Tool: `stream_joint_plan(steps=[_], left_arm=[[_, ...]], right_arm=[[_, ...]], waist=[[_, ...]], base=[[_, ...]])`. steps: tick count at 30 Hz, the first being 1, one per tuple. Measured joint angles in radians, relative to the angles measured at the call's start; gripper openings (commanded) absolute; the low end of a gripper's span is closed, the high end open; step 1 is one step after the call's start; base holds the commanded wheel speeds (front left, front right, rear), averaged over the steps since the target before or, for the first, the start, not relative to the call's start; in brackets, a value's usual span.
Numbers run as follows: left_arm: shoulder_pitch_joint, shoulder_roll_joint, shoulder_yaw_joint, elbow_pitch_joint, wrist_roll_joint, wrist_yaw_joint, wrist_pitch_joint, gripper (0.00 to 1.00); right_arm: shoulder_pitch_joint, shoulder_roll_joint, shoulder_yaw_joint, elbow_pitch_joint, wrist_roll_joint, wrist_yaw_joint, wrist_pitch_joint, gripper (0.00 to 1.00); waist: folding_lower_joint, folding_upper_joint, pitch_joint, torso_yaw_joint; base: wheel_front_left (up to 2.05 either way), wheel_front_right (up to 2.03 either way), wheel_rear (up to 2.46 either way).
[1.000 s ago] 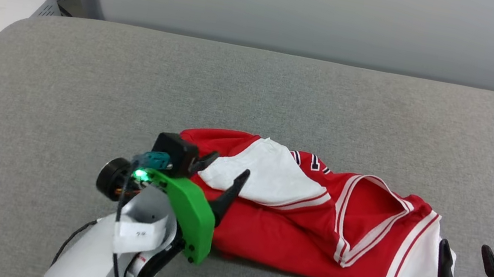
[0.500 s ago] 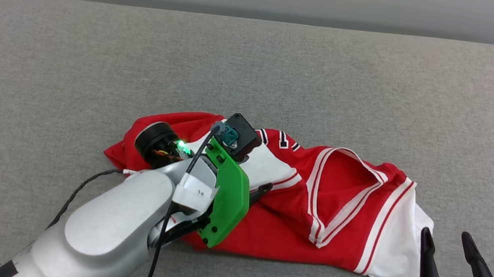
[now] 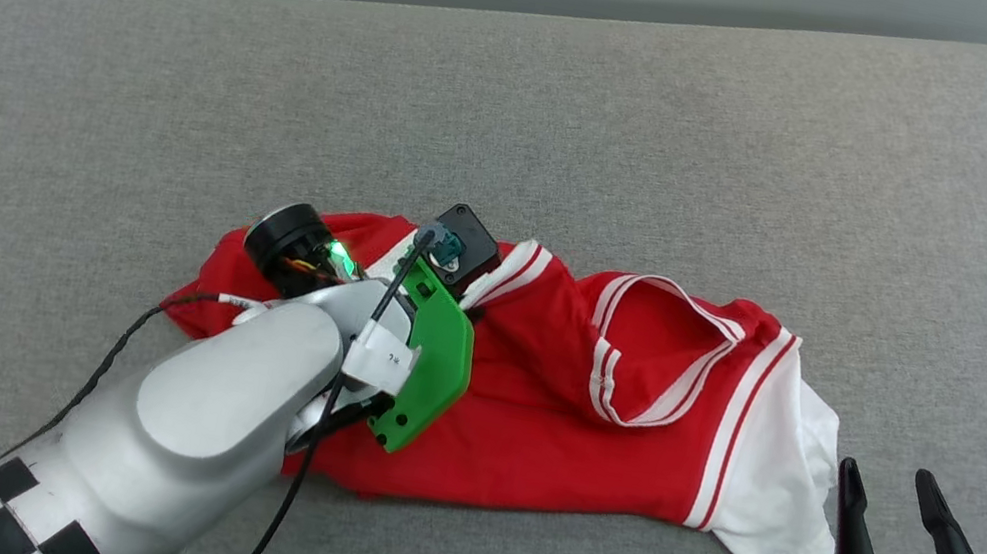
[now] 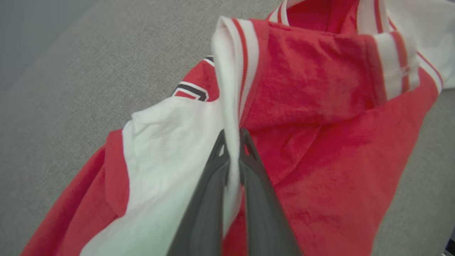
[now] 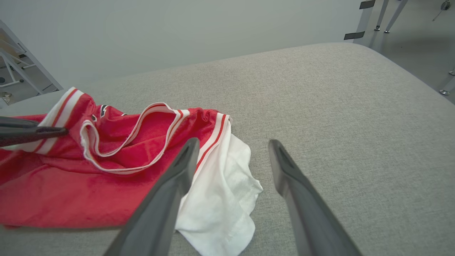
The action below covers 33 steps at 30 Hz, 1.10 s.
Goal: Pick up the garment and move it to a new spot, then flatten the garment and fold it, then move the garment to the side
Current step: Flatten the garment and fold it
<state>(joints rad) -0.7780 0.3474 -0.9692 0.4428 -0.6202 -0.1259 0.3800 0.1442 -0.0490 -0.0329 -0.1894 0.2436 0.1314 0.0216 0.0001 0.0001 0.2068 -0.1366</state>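
Left wrist view: left gripper (image 4: 233, 137) clamped tight on a white fold of the sports shirt (image 4: 320, 142). The fold and its striped trim rise from between the two dark fingers. A bit of the black-and-white chest number (image 4: 190, 90) shows past the white cloth.

Head view: sports shirt (image 3: 587, 436) lies crumpled on the grey padded surface (image 3: 580, 130), centre-front, with the neckline gaping open. A white sleeve (image 3: 774, 530) spills off its right end. From the lower left, the left arm (image 3: 228, 403) reaches over the shirt's left part with the wrist angled down onto it. The green mount (image 3: 433, 363) and black camera block (image 3: 463, 246) sit on top; the fingertips are hidden under the wrist here.

Lower right: right gripper (image 3: 885, 473) has its fingers spread wide and grasps nothing, tips just beside the white sleeve; contact cannot be told.

Right wrist view: white sleeve (image 5: 220, 199) runs behind the left-hand finger, grey surface beyond.
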Motion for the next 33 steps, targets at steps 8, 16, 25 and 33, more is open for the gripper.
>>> stream_joint_plan(steps=[8,16,25,33], left_arm=[[-0.066,0.055,-0.005,-0.097,0.159,0.088,-0.125,0.0],[-0.026,0.231,0.014,-0.295,0.186,0.164,-0.088,0.0],[0.263,0.407,0.038,-0.452,0.07,0.305,-0.028,0.0],[0.455,0.303,0.036,-0.337,-0.063,0.33,-0.15,0.02]], right_arm=[[0.0,0.0,-0.025,0.018,0.026,0.0,0.004,1.0],[0.011,0.0,-0.04,0.024,0.038,0.0,0.011,1.0],[0.021,0.0,-0.057,0.024,0.042,0.0,0.032,1.0],[0.012,0.0,-0.063,0.007,0.03,0.0,0.056,1.0]], waist=[[0.0,0.0,-0.028,0.057],[0.0,0.0,-0.069,0.135],[0.0,0.0,-0.085,0.228],[0.0,0.0,-0.064,0.26]], base=[[0.0,0.0,0.0],[0.0,0.0,0.0],[0.0,0.0,0.0],[0.0,0.0,0.0]])
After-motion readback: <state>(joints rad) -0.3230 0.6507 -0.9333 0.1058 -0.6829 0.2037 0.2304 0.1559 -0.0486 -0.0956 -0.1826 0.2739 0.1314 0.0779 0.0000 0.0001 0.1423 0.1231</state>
